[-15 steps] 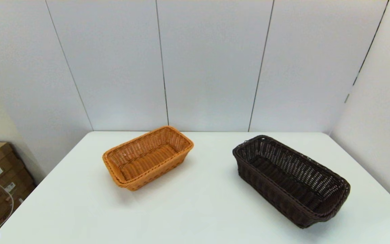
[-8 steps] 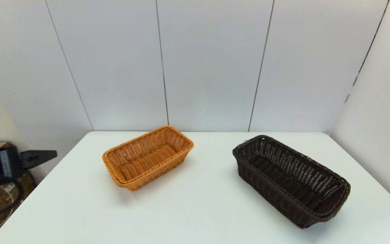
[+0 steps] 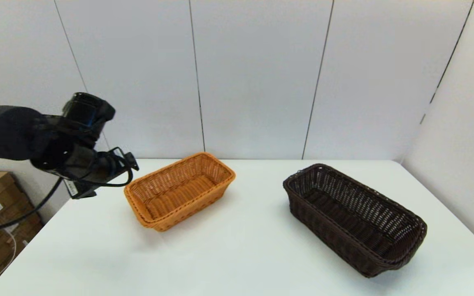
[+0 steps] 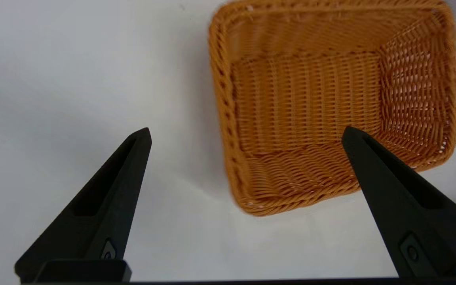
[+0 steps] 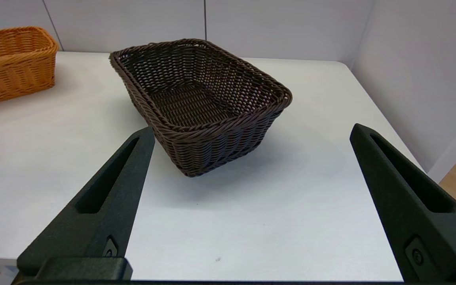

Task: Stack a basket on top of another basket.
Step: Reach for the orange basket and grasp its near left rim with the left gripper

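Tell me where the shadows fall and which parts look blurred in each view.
Head view: soft shadow on the table under the orange basket; left claw slightly smeared. Left wrist view: orange basket's rim blurred, faint shadow beside it. Right wrist view: dark brown basket sharp, soft shadow beside it.

No readable text, label, brand, number or sign anywhere in these views.
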Controlling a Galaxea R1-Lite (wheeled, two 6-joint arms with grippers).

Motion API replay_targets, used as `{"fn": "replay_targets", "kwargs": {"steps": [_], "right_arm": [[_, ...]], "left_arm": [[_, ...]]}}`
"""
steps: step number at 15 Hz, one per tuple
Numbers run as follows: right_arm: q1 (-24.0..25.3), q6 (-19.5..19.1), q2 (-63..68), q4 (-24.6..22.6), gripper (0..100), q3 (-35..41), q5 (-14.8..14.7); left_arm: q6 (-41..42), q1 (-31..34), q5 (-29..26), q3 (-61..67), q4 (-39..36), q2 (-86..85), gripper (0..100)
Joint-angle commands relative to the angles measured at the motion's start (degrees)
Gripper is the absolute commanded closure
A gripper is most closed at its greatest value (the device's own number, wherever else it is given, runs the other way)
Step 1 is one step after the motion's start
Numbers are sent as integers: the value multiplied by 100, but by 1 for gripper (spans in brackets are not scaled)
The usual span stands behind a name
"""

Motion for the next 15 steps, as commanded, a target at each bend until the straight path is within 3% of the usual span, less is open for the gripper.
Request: {"fn": "replay_targets", "kwargs": {"steps": [1, 6, 15], "right_arm": [[0, -11, 5, 0, 0, 0, 8], [0, -11, 5, 0, 0, 0, 8], [0, -20, 5, 0, 0, 0, 0]], "left_arm": [[-563, -401, 3, -925, 363, 1368, 0], [-976, -251, -673, -1303, 881, 1878, 0], [-1108, 144, -955, -1329, 1048, 2405, 0]]}}
